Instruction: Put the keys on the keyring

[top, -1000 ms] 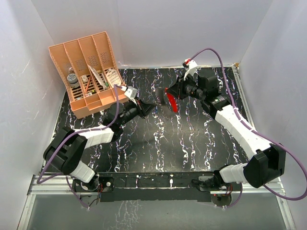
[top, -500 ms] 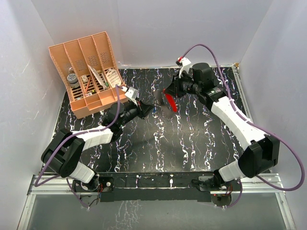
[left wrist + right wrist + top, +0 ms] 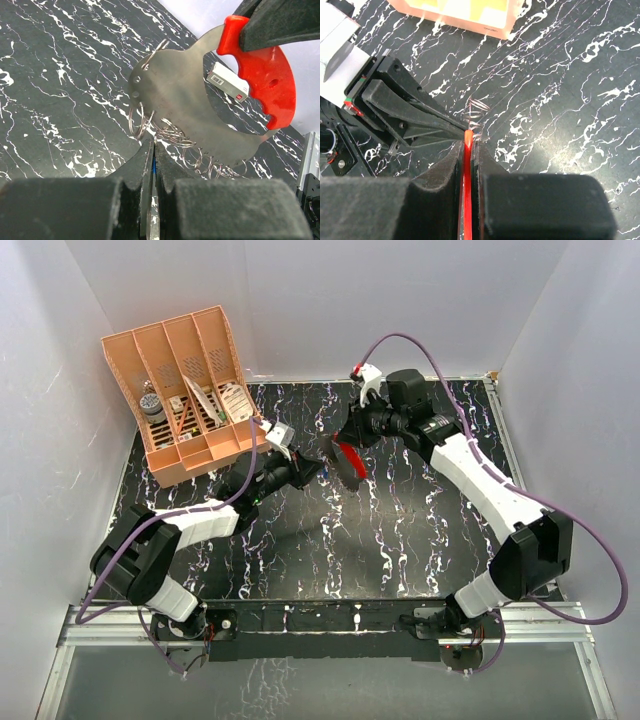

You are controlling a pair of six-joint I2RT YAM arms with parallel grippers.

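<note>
Mid-table, toward the far side, both arms meet above the black white-veined table (image 3: 400,530). The right gripper (image 3: 350,437) is clamped narrow on the keyring (image 3: 347,459) and holds it off the surface. In the right wrist view only the red edge shows, pinched between the pads (image 3: 451,165). The left wrist view gives the keyring broadside: a pale metal plate with a curved red side at the upper right, where the right arm's black finger grips it. A bunch of thin wire rings (image 3: 172,136) hangs along the plate's lower edge and shows in the right wrist view as a small coil just beyond the red edge. The left gripper (image 3: 152,150) is closed tight, tips just under the wire rings and close against the plate's lower edge; whether they touch cannot be told. A thin blue sliver sits between its pads with a pale metal strip below it, which reads as the key (image 3: 154,167), though most of it is hidden. From overhead the left gripper's tip lies just left of the keyring. An orange slotted organiser (image 3: 185,390) stands at the far left corner, well apart from both grippers, with small items in its compartments.
</note>
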